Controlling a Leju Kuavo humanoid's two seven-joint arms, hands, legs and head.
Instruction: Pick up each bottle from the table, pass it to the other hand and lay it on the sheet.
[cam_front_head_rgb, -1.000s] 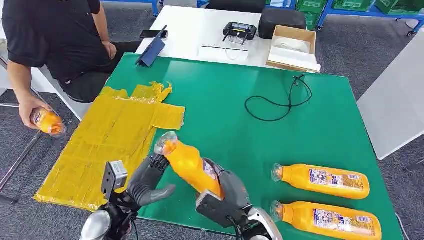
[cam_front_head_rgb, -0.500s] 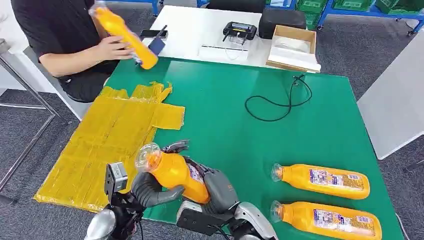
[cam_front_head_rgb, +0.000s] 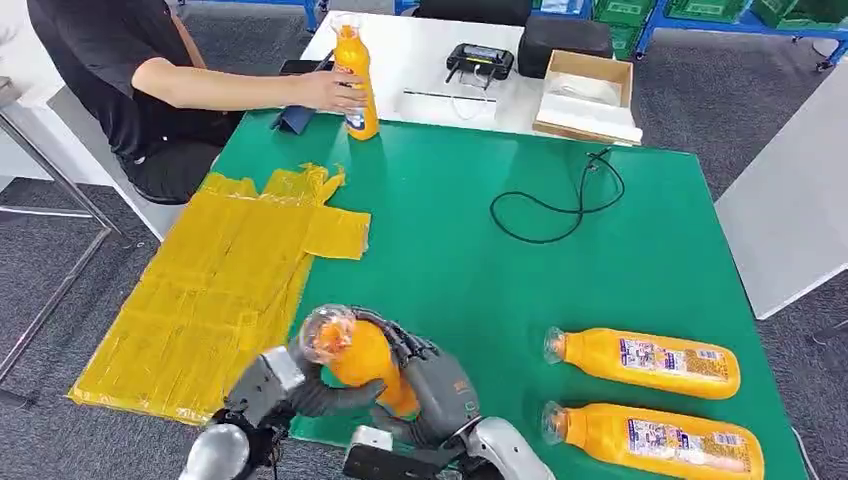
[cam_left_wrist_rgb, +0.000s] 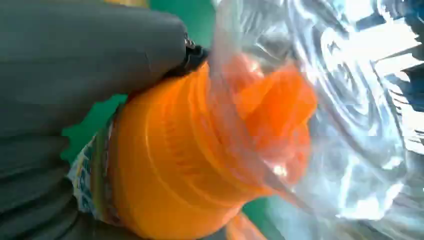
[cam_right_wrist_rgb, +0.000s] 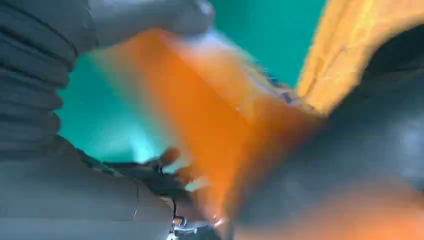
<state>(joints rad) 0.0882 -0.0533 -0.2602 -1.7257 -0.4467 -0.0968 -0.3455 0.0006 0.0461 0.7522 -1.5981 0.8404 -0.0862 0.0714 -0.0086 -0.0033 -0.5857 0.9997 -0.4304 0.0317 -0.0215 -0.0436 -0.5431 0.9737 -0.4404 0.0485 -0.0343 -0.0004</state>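
An orange bottle (cam_front_head_rgb: 365, 360) with a clear cap sits tilted above the near edge of the green table (cam_front_head_rgb: 480, 270), held from both sides. My left hand (cam_front_head_rgb: 312, 392) wraps its upper body and my right hand (cam_front_head_rgb: 432, 385) grips it from the right, with fingers (cam_front_head_rgb: 398, 338) over the top. In the left wrist view the bottle (cam_left_wrist_rgb: 200, 165) lies against my left hand (cam_left_wrist_rgb: 75, 75). In the right wrist view the bottle (cam_right_wrist_rgb: 210, 125) is blurred beside my right hand (cam_right_wrist_rgb: 45, 100). Two more bottles (cam_front_head_rgb: 645, 362) (cam_front_head_rgb: 655, 438) lie at the near right. The yellow sheet (cam_front_head_rgb: 220, 290) covers the left side.
A person at the far left holds another orange bottle (cam_front_head_rgb: 358, 80) upright on the table's far edge. A black cable (cam_front_head_rgb: 560, 205) lies on the green top. A cardboard box (cam_front_head_rgb: 585, 95), a controller (cam_front_head_rgb: 478, 62) and a phone (cam_front_head_rgb: 305, 68) sit on the white table behind.
The held bottle swung left toward my left hand, which closed around it. The person lifted another bottle from the far left and stood it at the table's far edge.
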